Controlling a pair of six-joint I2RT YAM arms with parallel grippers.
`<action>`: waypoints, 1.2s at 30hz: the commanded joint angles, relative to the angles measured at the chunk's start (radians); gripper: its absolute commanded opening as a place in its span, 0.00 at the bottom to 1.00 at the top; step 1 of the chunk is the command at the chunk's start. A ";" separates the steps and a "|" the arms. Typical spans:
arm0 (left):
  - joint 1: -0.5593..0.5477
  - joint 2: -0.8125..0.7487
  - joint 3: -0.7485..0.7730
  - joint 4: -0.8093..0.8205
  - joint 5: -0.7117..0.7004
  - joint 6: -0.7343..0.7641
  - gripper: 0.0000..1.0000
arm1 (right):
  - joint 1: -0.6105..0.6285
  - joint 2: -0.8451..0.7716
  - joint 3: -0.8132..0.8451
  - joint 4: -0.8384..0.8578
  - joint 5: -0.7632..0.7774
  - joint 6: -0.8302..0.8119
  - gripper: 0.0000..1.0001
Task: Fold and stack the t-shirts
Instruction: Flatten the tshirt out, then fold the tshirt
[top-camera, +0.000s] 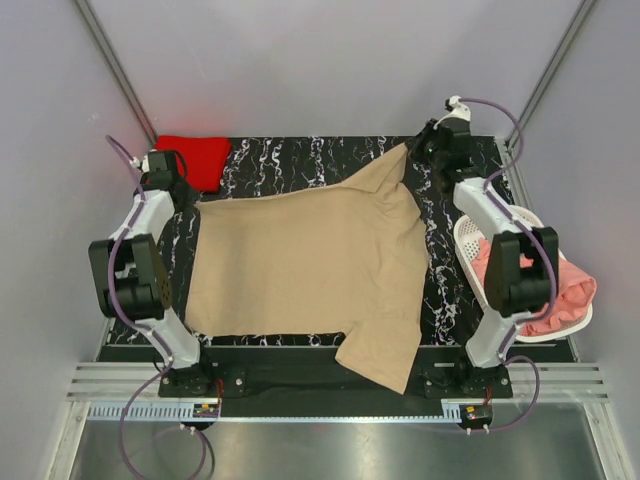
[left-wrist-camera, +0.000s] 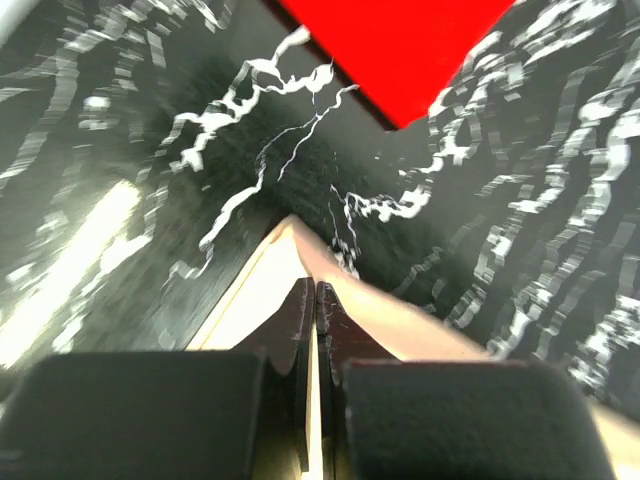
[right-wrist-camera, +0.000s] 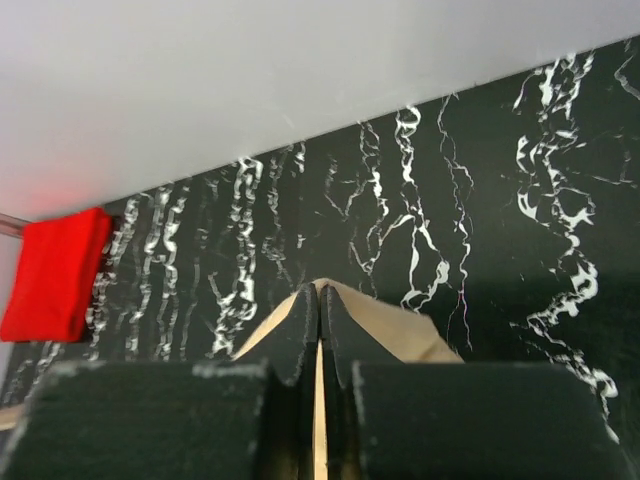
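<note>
Tan t-shirt (top-camera: 310, 270) lies spread across the table (top-camera: 260, 160), left hand (left-wrist-camera: 315, 290) and right hand (right-wrist-camera: 320, 295) each pinched shut on a far corner; I see shallow bites, so an uneven pull could slip one corner, skew the fold or snag the nearby red t-shirt (top-camera: 195, 158).
</note>
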 joint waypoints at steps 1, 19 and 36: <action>0.008 0.112 0.141 0.079 0.040 -0.003 0.00 | -0.004 0.103 0.162 0.114 -0.006 -0.031 0.00; 0.037 0.229 0.298 -0.109 0.089 0.014 0.00 | -0.007 0.212 0.385 -0.237 -0.062 0.025 0.00; 0.038 0.195 0.325 -0.425 0.129 0.103 0.00 | -0.010 -0.107 0.246 -0.806 0.010 0.136 0.00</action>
